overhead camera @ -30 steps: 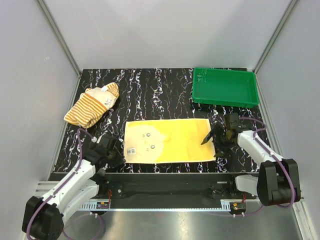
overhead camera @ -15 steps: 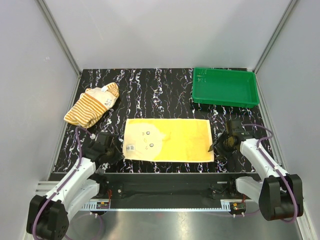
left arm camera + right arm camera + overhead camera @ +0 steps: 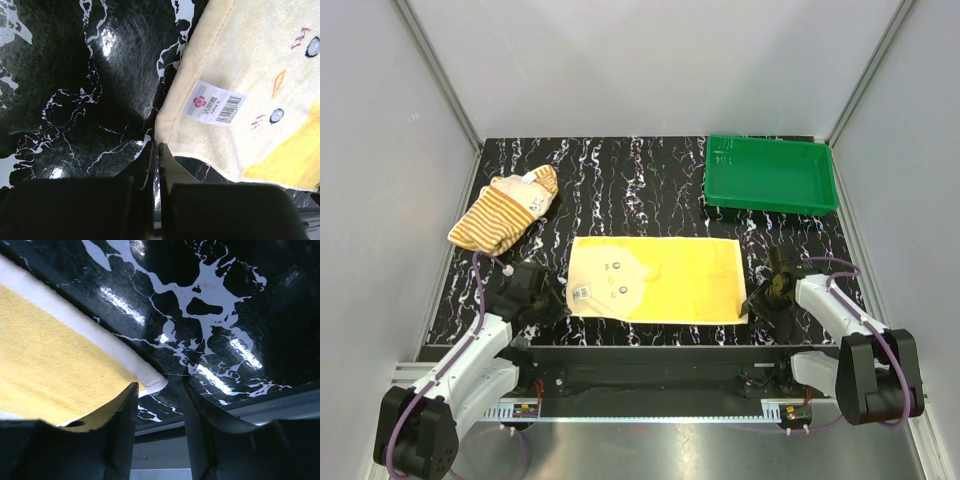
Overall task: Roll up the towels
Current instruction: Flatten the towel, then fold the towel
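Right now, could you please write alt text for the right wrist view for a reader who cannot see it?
The right gripper straddles the white-edged corner of a bright yellow cloth towel, its dark fingers apart on either side. Beneath lies the glossy black marble-patterned table.

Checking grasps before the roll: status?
Left pincer shut on near-left corner of yellow towel. Right pincer open, straddling near-right corner. Towel flat, unrolled. Striped towel and green tray sit clear.

Noted at far right corner of table (image 3: pixel 640 190): green plastic tray (image 3: pixel 770 172), set flat, long side running left to right. Table surface black with white marble veining. Enclosed by plain grey walls (image 3: pixel 650 70); aluminium posts (image 3: pixel 438 78) at rear corners; metal rail (image 3: pixel 650 411) along near edge.
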Robot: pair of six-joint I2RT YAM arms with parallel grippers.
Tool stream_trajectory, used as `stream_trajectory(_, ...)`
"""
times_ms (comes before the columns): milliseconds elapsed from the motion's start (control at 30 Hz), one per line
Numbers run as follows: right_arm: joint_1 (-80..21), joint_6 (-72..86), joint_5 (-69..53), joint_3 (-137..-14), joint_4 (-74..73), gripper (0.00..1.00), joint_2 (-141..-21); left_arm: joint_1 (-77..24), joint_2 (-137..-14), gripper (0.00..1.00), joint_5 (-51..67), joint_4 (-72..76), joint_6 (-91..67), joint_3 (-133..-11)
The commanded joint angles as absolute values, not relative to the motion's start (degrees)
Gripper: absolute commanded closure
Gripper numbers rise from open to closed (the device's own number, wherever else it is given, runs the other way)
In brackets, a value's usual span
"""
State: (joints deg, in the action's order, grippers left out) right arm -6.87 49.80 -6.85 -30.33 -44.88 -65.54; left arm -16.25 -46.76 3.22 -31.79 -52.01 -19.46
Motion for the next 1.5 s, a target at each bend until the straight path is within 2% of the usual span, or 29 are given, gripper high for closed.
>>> stream_trajectory(0, -7.6, 49.0, -5.3, -33.3, -45.6, 0.52, -68.5, -15.9, -46.1, 1.00, 4.4, -29.4, -51.1, -21.0)
stream_trajectory(167, -7.9, 48.8, -5.2, -34.2, -45.8, 0.52, -70.3, -15.9, -45.0, 1.00, 4.5, -28.7, -51.5, -20.0)
stream_trajectory(267, -8.8, 49.1, -4.6, -35.1, -46.0, 0.55, -72.1, -15.9, -45.0, 1.00, 4.8, -27.6, -51.5, -19.2)
stream_trajectory(400, -10.3, 49.4, -3.9, -35.9, -45.8, 0.68, -73.3, -15.9, -46.2, 1.00, 5.3, -27.1, -50.9, -19.3)
stream_trajectory(533, -10.4, 49.0, -4.4, -36.0, -45.5, 0.96, -73.6, -15.9, -46.3, 1.00, 5.3, -26.7, -50.9, -19.1)
stream_trajectory(567, -10.4, 48.6, -4.5, -35.9, -45.4, 1.00, -73.4, -15.9, -46.3, 1.00, 5.2, -26.6, -50.9, -19.2)
stream_trajectory(767, -10.4, 47.2, -4.5, -35.8, -45.9, 1.00, -71.6, -15.9, -45.6, 1.00, 5.8, -27.9, -50.9, -20.1)
stream_trajectory(1100, -10.4, 45.3, -2.4, -43.9, -53.2, 1.00, -63.0, -15.9, -42.7, 1.00, 6.0, -34.4, -51.0, -25.7)
stream_trajectory(1333, -10.5, 43.5, -3.3, -46.2, -51.4, 1.00, -64.1, -15.9, -44.0, 1.00, 3.4, -39.6, -48.6, -34.5)
stream_trajectory(1467, -10.4, 42.5, -3.8, -48.7, -50.0, 1.00, -68.4, -15.7, -47.5, 1.00, 2.1, -41.0, -47.2, -39.9)
